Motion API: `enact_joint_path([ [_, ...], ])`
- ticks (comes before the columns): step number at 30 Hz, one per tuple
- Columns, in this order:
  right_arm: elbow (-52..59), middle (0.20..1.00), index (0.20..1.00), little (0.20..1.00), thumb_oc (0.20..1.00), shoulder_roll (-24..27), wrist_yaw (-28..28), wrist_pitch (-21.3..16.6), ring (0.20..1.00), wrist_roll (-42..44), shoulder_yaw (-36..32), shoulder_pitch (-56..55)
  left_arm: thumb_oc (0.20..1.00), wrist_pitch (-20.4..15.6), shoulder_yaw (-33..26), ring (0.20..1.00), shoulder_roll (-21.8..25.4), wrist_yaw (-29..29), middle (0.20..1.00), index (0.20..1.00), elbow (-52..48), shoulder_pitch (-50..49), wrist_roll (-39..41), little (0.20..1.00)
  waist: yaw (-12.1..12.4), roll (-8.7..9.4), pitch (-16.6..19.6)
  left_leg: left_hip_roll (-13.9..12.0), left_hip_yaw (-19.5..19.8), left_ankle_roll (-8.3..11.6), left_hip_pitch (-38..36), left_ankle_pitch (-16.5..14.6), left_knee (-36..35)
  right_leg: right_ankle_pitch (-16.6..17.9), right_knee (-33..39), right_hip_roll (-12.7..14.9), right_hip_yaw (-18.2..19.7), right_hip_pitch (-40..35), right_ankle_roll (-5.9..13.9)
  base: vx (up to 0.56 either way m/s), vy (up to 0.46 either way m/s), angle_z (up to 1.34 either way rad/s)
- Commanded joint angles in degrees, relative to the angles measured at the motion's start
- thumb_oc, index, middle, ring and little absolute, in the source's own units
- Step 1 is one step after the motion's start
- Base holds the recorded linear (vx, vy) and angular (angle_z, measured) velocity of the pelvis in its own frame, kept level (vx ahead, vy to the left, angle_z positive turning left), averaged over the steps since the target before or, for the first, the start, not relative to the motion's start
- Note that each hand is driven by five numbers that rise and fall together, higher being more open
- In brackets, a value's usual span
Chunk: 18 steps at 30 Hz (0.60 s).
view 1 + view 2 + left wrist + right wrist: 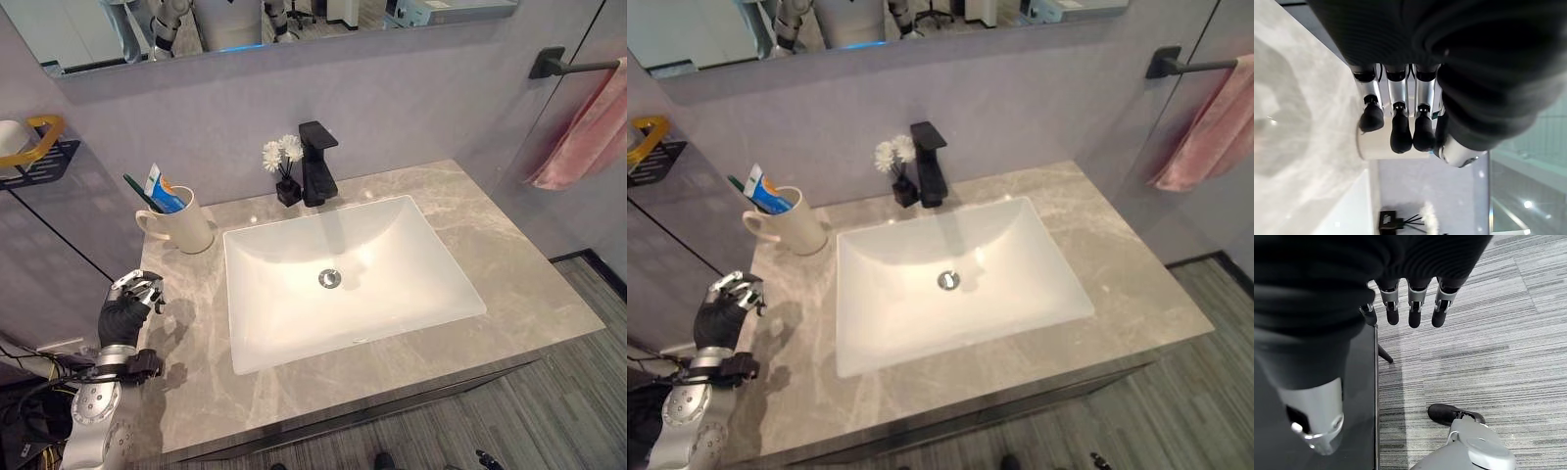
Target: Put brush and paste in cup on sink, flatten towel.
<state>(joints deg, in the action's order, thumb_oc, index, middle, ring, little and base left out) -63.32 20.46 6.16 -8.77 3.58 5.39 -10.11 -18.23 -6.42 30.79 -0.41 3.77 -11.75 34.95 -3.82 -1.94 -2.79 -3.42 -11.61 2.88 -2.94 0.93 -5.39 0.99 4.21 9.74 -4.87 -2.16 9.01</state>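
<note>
A cream cup [188, 225] stands on the counter at the back left of the sink [257, 333]. A dark green toothbrush [143, 194] and a blue and white toothpaste tube [164, 189] stand inside it. A pink towel [586, 129] hangs bunched on a black bar [568, 67] on the right wall. My left hand [129, 302] hovers over the counter's left edge, in front of the cup, fingers [1400, 128] relaxed and holding nothing. The cup [1376, 149] shows past them. My right hand [1414, 308] hangs over the striped floor, relaxed and holding nothing.
A black faucet [318, 162] and a small black vase of white flowers [285, 168] stand behind the basin. A black wall shelf [37, 155] with a yellow item is at the far left. The grey marble counter [509, 284] ends at a dark cabinet front.
</note>
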Motion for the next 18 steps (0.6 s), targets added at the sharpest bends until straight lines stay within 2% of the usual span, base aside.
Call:
enact_joint_path([
  [1, -0.92, 1.0, 1.0, 1.0, 1.0, 1.39, -0.11, -0.62, 1.0, -0.94, 0.97, 1.29, 0.2, -1.24, -4.44, 0.2, 3.93, -0.9, 0.2, 0.2, -0.56, 0.63, -1.37, 0.2, 0.24, 1.9, 0.41, -1.03, 1.02, 0.13, 1.71, 1.49, 0.39, 4.73, -2.84, 1.66, 0.42, 1.35, 1.87, 0.04, 0.044, -0.05],
  [6, -1.55, 1.0, 1.0, 1.0, 1.0, 2.0, -0.71, -0.5, 1.0, -1.05, 0.65, 0.6, 0.2, 0.91, -3.79, 0.2, 6.86, -1.81, 0.2, 0.2, 3.97, 0.13, -2.06, 0.2, -0.04, 2.2, 0.15, -1.01, 0.94, 0.23, 2.57, 1.67, 0.39, 5.71, -1.93, 1.85, -0.02, 1.86, 2.23, 0.01, 0.007, -0.01],
  [12, -2.88, 1.0, 1.0, 1.0, 1.0, 2.67, -2.55, 0.18, 1.0, -1.7, 1.21, -0.27, 0.2, 3.62, -5.23, 0.2, 14.23, -2.72, 0.2, 0.2, 9.03, 1.05, -4.37, 0.2, -0.29, 3.11, -0.14, -1.04, 1.05, 0.23, 3.3, 1.58, 0.39, 6.34, -1.48, 1.79, -0.25, 2.4, 2.48, 0.03, 0.004, 0.0],
  [18, 3.17, 1.0, 1.0, 1.0, 1.0, 2.3, -4.23, -0.15, 1.0, -1.54, 5.11, -0.61, 0.2, 4.51, -2.56, 0.2, 16.54, -1.87, 0.2, 0.2, 13.49, 5.94, -5.35, 0.2, -0.93, 4.02, -1.31, -2.1, 0.49, 0.63, 4.04, 2.0, 0.39, 5.7, -1.94, 0.88, 0.73, 4.27, 2.08, 0.02, -0.021, -0.11],
])
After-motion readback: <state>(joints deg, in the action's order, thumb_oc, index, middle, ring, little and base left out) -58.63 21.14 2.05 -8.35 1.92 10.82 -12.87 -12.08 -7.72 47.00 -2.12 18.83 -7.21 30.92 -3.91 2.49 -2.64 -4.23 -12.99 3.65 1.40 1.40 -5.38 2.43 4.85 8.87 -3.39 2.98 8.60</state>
